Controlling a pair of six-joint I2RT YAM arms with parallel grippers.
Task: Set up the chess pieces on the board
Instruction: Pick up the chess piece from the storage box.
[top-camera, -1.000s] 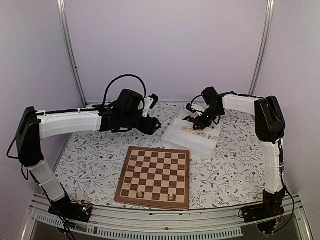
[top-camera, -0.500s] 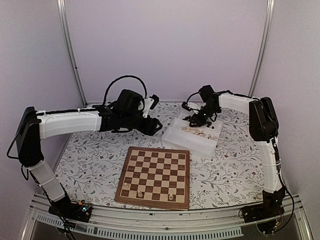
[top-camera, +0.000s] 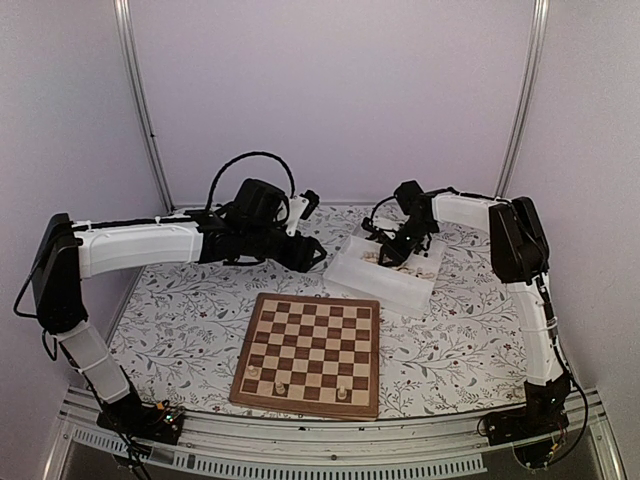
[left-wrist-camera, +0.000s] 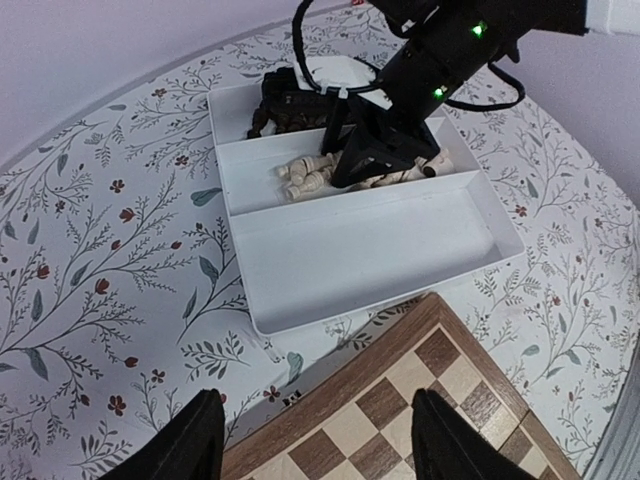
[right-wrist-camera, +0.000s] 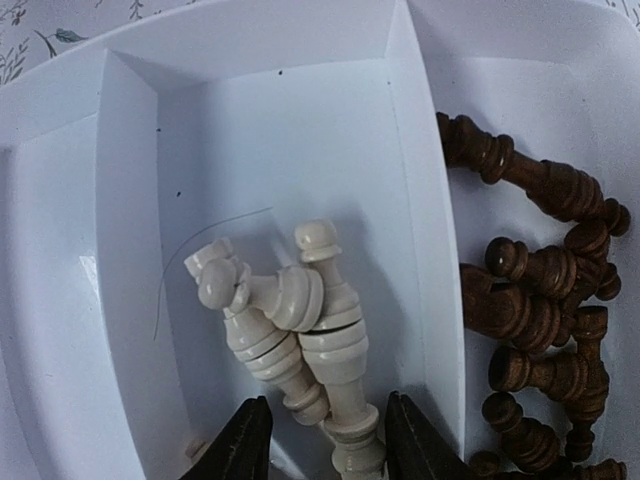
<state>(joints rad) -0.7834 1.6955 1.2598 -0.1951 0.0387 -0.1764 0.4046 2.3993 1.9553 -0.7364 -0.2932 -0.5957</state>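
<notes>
The board (top-camera: 310, 345) lies near the table's front with three pale chess pieces (top-camera: 280, 384) standing along its near rows. More pale chess pieces (right-wrist-camera: 310, 330) lie heaped in the middle compartment of a white tray (right-wrist-camera: 425, 200). Dark ones (right-wrist-camera: 540, 330) fill the compartment beside it. My right gripper (right-wrist-camera: 325, 450) is down in the tray, open, its fingers either side of two lying pale pieces with gaps showing. My left gripper (left-wrist-camera: 325, 445) hangs open and empty over the board's far corner (left-wrist-camera: 420, 370). In the overhead view it (top-camera: 318, 258) is left of the tray.
The white tray (top-camera: 375, 282) sits beyond the board, at the back right, with its near compartment bare. My right gripper (left-wrist-camera: 375, 150) covers part of the pale heap (left-wrist-camera: 310, 175) in the left wrist view. Floral cloth (top-camera: 180, 310) covers the table.
My right gripper has shifted left over the tray's pale pieces and its jaws have spread wider. The left arm has not moved.
</notes>
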